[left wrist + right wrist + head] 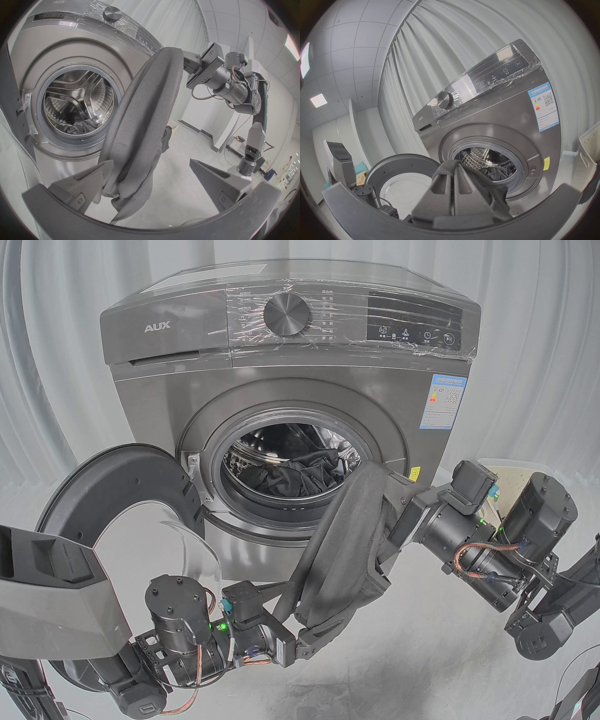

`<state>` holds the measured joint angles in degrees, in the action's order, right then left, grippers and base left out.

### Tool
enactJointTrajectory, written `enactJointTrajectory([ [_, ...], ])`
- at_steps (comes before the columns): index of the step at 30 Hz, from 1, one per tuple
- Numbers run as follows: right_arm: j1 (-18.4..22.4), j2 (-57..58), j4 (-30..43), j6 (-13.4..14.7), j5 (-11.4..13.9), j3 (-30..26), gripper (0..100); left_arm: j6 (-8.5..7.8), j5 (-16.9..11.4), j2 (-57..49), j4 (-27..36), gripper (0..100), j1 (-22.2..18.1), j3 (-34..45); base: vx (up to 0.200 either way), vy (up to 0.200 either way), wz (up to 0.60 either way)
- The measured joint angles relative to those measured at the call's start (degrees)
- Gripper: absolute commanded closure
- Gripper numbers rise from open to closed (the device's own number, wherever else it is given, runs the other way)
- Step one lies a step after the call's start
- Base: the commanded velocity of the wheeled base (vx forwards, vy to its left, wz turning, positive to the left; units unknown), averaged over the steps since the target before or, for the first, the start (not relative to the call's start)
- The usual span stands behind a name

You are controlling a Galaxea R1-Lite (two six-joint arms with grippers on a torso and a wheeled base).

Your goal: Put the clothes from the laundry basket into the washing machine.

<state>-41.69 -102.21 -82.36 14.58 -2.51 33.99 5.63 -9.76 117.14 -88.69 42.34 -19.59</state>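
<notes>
- One washer (187,396); its one door (119,490) is swung open to the left.
- Two garments: one dark garment (294,474) lies in the drum (250,455); one grey garment (337,552) hangs just in front of the opening.
- Right end effector (454,175): clenched on the grey garment's upper end.
- Left end effector (150,165): released, fingers spread around the grey garment's lower end.
- One basket (509,480) stands far right.

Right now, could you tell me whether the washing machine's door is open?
Open: the door stands out left of the opening, and dark clothes show inside the drum.
</notes>
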Motion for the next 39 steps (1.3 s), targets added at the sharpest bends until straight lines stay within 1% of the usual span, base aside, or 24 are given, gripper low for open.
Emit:
enactJointTrajectory([
  [3, 0.0, -0.1, -0.1, 0.1, -0.1, -0.1, 100, 0.06, 1.1, 0.3, -0.1, 0, 0.2, 0.6, 0.0, 0.0, 0.0],
  [8, -0.1, -0.2, 0.3, -0.2, -0.3, 0.4, 100, 0.35, 1.3, 0.4, -0.1, 0, 0.1, 0.7, 0.0, 0.0, 0.0],
  [13, -0.4, -0.1, 0.4, -0.5, -0.3, 0.8, 100, 0.44, 3.5, -0.6, -0.2, 0, 0.2, 0.6, 0.0, 0.0, 0.0],
  [18, -0.6, 0.0, 1.2, -0.7, -0.2, 1.7, 100, 0.63, 3.7, -1.7, -0.2, 0, 0.1, 0.6, 0.0, 0.0, 0.0],
  [22, -1.3, 0.0, 2.6, -1.4, -0.2, 3.4, 100, 0.6, 3.4, -1.6, -0.1, 0, 0.2, 0.7, 0.0, 0.0, 0.0],
  [27, -2.4, 0.0, 3.2, -1.8, -0.1, 5.5, 100, 0.11, 2.8, 0.8, -0.1, 0, 0.3, -0.3, 0.0, 0.0, 0.0],
  [31, -3.3, -0.2, 3.6, -1.9, -0.2, 6.7, 100, -0.09, 2.9, 3.8, -0.1, 0, -0.1, -3.7, 0.0, 0.0, 0.0],
  [33, -3.8, -0.3, 3.6, -1.9, -0.2, 7.0, 100, -0.3, 3.0, 5.2, -0.1, 0, -0.9, -5.7, 0.0, 0.0, 0.0],
  [39, -4.9, -0.8, 3.5, -1.9, -0.3, 7.5, 100, -2.02, 3.4, 9.4, -0.1, 0, -4.6, -10.6, 0.0, 0.0, 0.0],
])
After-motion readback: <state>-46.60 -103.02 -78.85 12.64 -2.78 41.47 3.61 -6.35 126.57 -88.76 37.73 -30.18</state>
